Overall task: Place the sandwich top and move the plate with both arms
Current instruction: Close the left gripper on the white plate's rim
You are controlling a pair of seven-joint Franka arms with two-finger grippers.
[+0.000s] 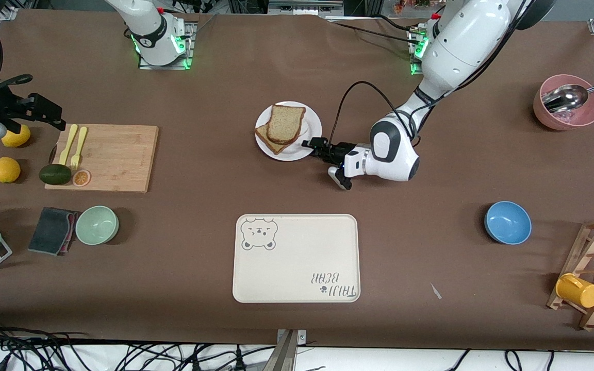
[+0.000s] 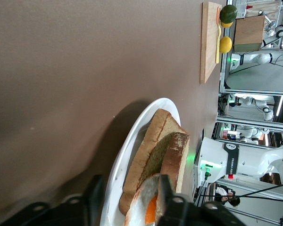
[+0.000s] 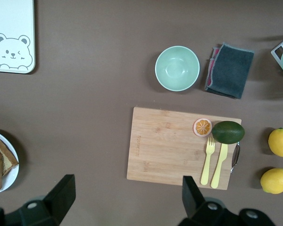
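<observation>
Nearest the front camera: cream bear-printed tray (image 1: 296,258), nothing on it. My guess is that's where the plate ends up, but the task line doesn't say.

Next up: blue bowl (image 1: 507,222) toward the left arm's end, green bowl (image 1: 97,224) and grey cloth (image 1: 52,230) toward the right arm's end. Cutting board (image 1: 102,157) a bit farther from the camera, with avocado, fork and knife on it (none of it task-relevant).

Left gripper (image 1: 313,146) is down at the plate (image 1: 310,129), at the rim on the side toward the left arm's end. In the left wrist view the fingers (image 2: 93,197) straddle the rim, one under the plate, one over it. The gripper hasn't clamped yet.

Sandwich top (image 1: 285,123) already sits on the stack on the plate, skewed against the darker bottom slice (image 1: 271,142). Fried egg (image 2: 145,207) pokes out between them in the wrist view. So placing looks done.

Right gripper (image 3: 125,192) is up over the table near the cutting board's corner, fingers spread wide, holding nothing. That arm is waiting, well apart from the plate.

Left to do, as I read it: finish the left grip, bring the right gripper to the plate rim toward the right arm's end, then lift and move with both.
</observation>
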